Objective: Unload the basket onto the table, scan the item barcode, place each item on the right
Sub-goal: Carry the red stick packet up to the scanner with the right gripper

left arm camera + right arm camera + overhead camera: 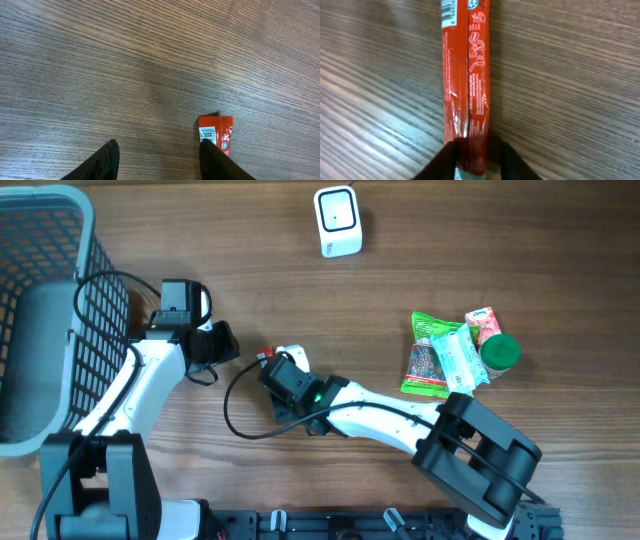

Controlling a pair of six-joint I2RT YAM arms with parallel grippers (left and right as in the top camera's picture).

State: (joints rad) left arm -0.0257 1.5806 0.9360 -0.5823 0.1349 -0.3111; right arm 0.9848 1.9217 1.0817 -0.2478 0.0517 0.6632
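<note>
Right claw (477,162) is open around the red wrapper (467,75), which stretches ahead of it along the desk (570,75). Left claw (159,160) is released, with the wrapper's end just beside one finger.

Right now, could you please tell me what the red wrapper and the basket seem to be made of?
Red wrapper: probably glossy plastic film, given its sheen and lengthwise seam. Basket: likely moulded plastic, matte grey-blue, with a regular lattice wall.
</note>
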